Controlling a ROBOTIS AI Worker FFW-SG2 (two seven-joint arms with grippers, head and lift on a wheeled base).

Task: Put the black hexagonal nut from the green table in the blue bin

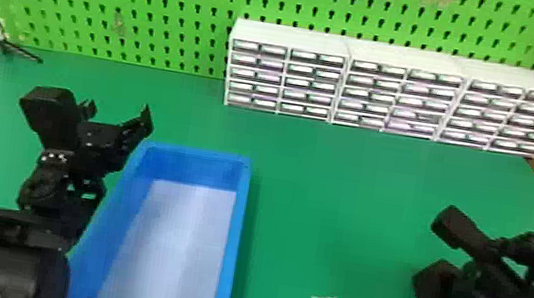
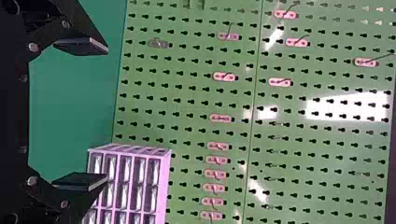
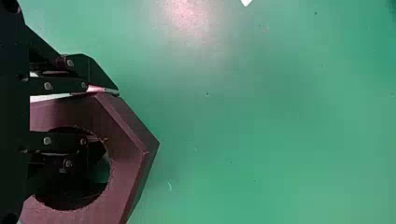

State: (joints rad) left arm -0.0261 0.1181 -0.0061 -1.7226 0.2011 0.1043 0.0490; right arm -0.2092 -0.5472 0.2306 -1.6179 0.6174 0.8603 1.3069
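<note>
One black hexagonal nut (image 3: 120,135) is in my right gripper (image 3: 102,119), its ring pinched between a finger outside and a finger in the hole. The blue bin (image 1: 235,237) lies at nine o'clock from that gripper in the head view. My grip is off-centre, so I judge the nut could pivot or slip if I swing across fast. Carried too low, it could clip the near wall; the finger in the hole may snag at release. My left gripper (image 1: 117,113), spread wide, hangs at the bin's eleven o'clock, a possible bump.
</note>
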